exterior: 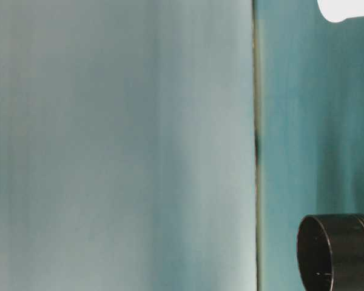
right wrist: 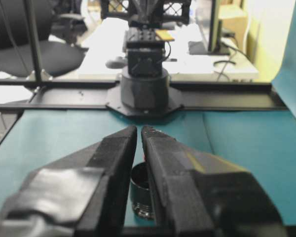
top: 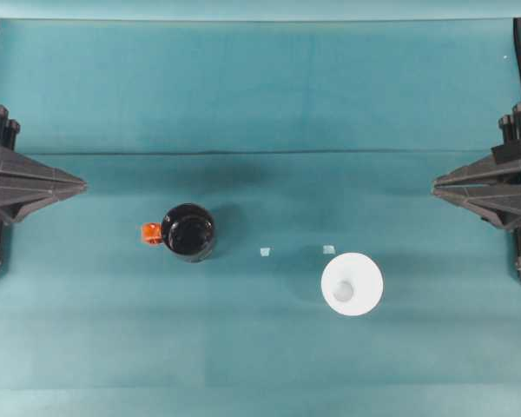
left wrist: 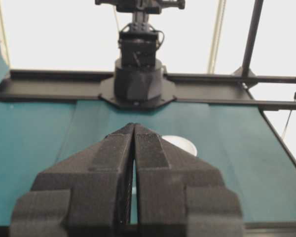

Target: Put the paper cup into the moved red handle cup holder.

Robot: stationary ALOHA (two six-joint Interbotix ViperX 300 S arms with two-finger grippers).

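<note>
**Both arms parked, cup & holder apart on the mat**

Nearest the bottom edge of the overhead view: the paper cup (top: 352, 283), upright, mouth up, right of centre on the teal table (top: 260, 365). Slightly further back & well to the left sits the red handle cup holder (top: 188, 232), glossy black, open side up, its handle tab (top: 150, 232) pointing toward the left arm. Two tiny pale scraps (top: 265, 252) lie btwn them. Further out, at the table's sides, the left gripper (top: 78, 184) and right gripper (top: 438, 184) rest pulled back, each w/ jaws pressed together to a narrow point, nothing held; wrist views confirm only a hairline slit btwn the pads.

Handling, as a judgement: cup looks light & thin-walled, so it'll crush or go oval under a hard pinch and tip if nudged. Best hold prob. across the rim/upper wall, one finger inside, one outside, gentle squeeze. Right arm is closer. Holder looks rigid; cup rim appears wider, so it should seat partway, tapered base first.
</note>
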